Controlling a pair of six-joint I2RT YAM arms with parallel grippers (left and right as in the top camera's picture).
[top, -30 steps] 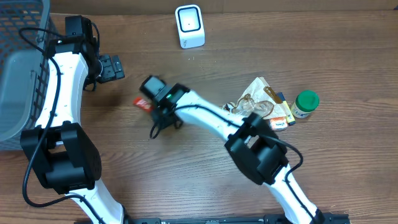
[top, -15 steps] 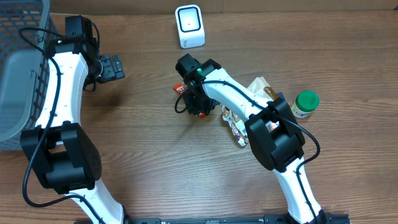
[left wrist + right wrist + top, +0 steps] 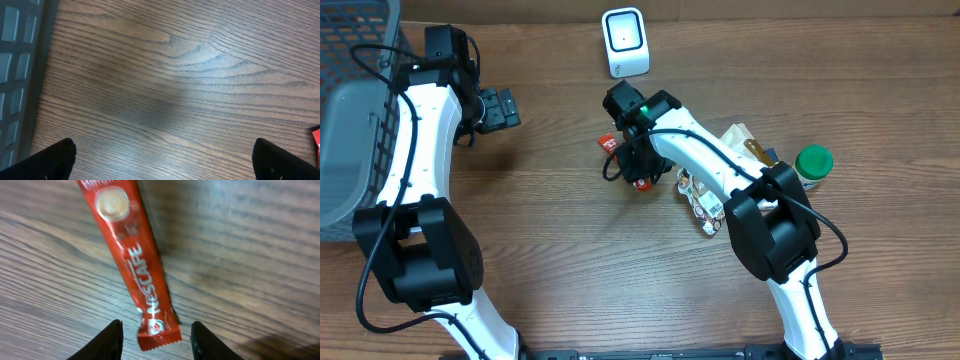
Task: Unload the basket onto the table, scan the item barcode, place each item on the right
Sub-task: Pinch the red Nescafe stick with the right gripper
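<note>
Nearest on the brown wooden table [image 3: 540, 280], right of centre, lies a loose pile of pale and clear snack packets [image 3: 720, 185]. A small bottle with a green round cap [image 3: 811, 165] stands just beyond the pile's right edge.

Just left of the pile, near the table's middle, the slim red Nescafé stick sachet [image 3: 132, 260] lies flat on the wood. It is glossy red with white lettering along its length, a coffee-cup picture at one end and a crimped seal at the other. Its long axis runs diagonally, from far-left to near-right in the overhead view. The right gripper [image 3: 156, 340] hangs over it with jaws parted, the crimped end between the fingertips [image 3: 114, 335] with a gap on each side.

Farther left, the left gripper [image 3: 162, 165] hovers over bare wood, spread wide and holding nothing.

At the far edge stands a white box-shaped barcode scanner [image 3: 625, 42], and a grey plastic basket [image 3: 350, 110] fills the far-left corner.
</note>
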